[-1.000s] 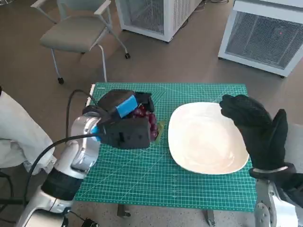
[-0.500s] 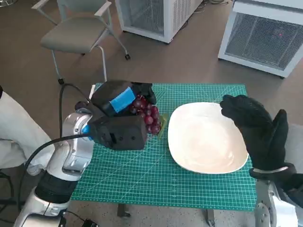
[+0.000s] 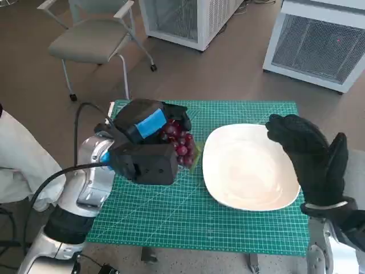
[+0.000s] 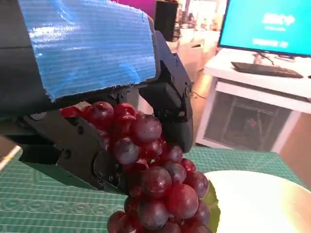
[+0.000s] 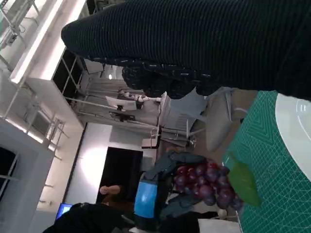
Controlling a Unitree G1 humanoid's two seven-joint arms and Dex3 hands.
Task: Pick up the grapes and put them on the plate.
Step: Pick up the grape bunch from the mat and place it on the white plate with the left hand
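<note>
A bunch of dark red grapes (image 3: 177,138) with a green leaf hangs from my left hand (image 3: 149,121), which grips its top just above the green mat, left of the plate. In the left wrist view the grapes (image 4: 153,184) dangle under the blue-taped hand (image 4: 92,73). The right wrist view shows the grapes (image 5: 206,184) lifted off the mat. The white plate (image 3: 251,166) lies on the mat's right half, nothing on it. My right hand (image 3: 311,154), gloved, hovers over the plate's right edge with its fingers spread and holds nothing.
The green cutting mat (image 3: 171,217) covers the small table. A grey chair (image 3: 94,37) stands on the floor beyond the table's far left corner. White cabinets (image 3: 319,43) stand at the back. A person's white trouser leg shows at the left edge.
My left hand has risen and tilted with the grapes, which now hang free and sit closer to the plate. The right hand has stayed in place.
</note>
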